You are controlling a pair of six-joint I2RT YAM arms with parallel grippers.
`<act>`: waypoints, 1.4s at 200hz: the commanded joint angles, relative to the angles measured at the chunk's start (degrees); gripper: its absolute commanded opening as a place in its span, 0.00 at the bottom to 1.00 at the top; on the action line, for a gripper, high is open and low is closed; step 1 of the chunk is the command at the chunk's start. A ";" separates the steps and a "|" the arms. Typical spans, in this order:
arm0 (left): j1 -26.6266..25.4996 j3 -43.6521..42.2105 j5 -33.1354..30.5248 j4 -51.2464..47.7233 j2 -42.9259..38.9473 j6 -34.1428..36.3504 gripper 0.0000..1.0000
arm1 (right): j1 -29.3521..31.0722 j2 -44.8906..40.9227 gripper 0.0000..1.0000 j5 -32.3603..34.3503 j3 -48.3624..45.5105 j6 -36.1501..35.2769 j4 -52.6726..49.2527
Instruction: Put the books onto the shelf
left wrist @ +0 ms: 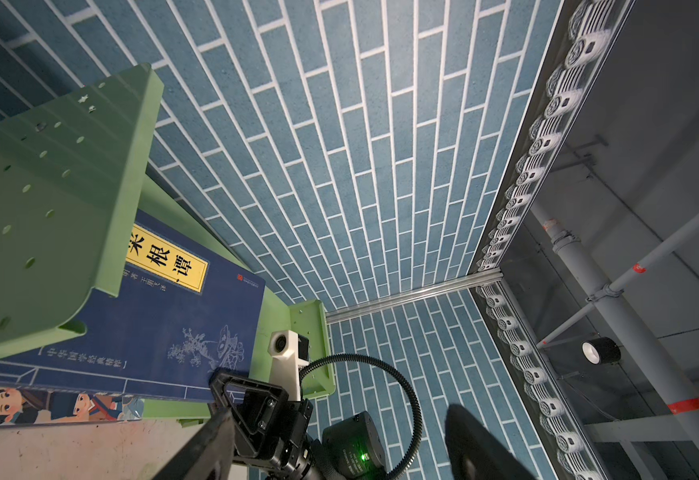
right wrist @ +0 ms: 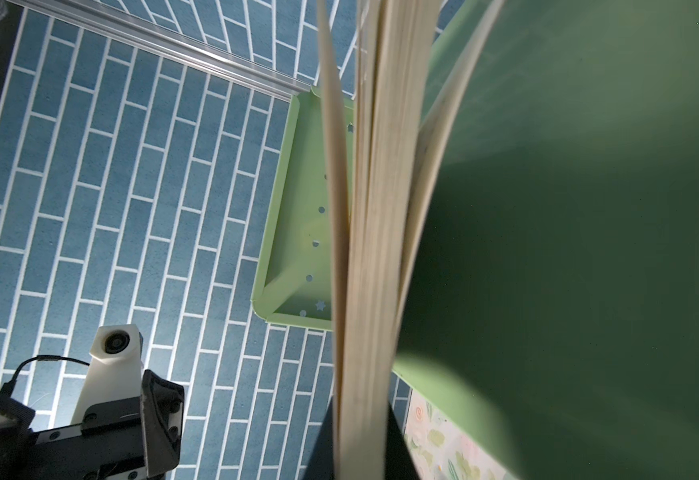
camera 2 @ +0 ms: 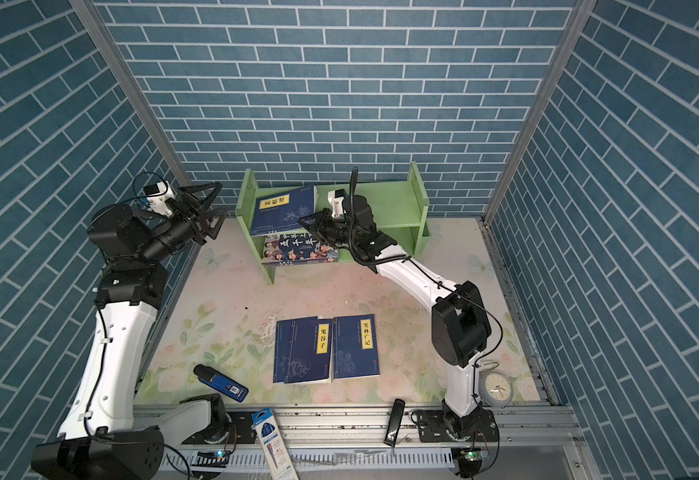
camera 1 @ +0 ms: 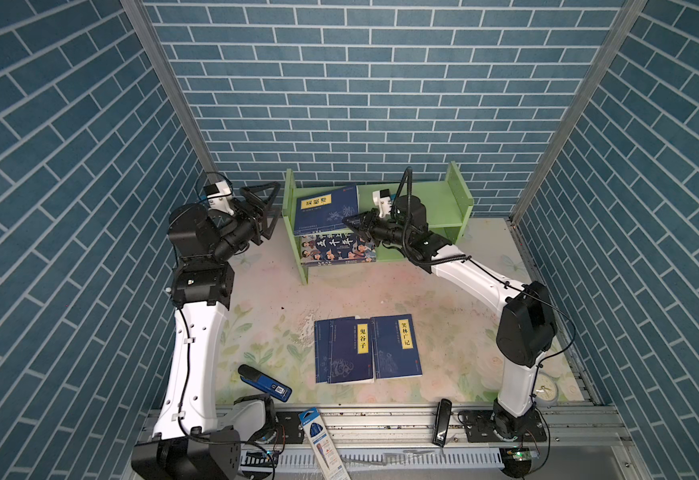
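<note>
The light green shelf (camera 1: 435,199) (camera 2: 393,203) stands at the back of the table. A navy book (camera 1: 327,208) (left wrist: 152,324) with a yellow label leans on its top tier. My right gripper (camera 1: 349,222) (right wrist: 360,449) is shut on that book's near corner, and its page edges fan out in the right wrist view. The cartoon-face book (camera 1: 337,249) (left wrist: 48,405) lies on the lower tier. Two overlapped navy books (camera 1: 345,349) and a third (camera 1: 397,345) lie flat on the table in front. My left gripper (camera 1: 275,210) (left wrist: 339,436) stands open and empty just left of the shelf's side panel.
A small blue handheld device (camera 1: 264,382) lies at the front left of the table. A blue-and-white pen package (camera 1: 322,440) and a black object (camera 1: 442,422) rest on the front rail. A round clock (camera 2: 495,388) stands by the right arm's base. Brick walls enclose three sides.
</note>
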 commanded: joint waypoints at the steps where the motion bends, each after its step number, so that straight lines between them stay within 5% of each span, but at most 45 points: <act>1: 0.40 -0.46 0.48 0.90 -0.04 -0.25 0.81 | -0.44 1.65 0.06 -1.97 3.83 -1.70 -2.03; 114: 0.40 -1.17 0.25 -0.23 -0.28 -1.27 0.82 | -0.61 0.50 0.78 1.22 6.13 -2.02 -11.80; 216: 0.38 -2.89 -0.49 -1.16 -0.81 -1.45 0.83 | -0.95 -3.43 0.87 10.89 12.40 -9.34 -37.52; 280: 0.48 -5.48 1.04 -4.44 -2.37 2.25 0.85 | -1.67 -6.62 0.87 16.80 13.37 -12.34 -42.72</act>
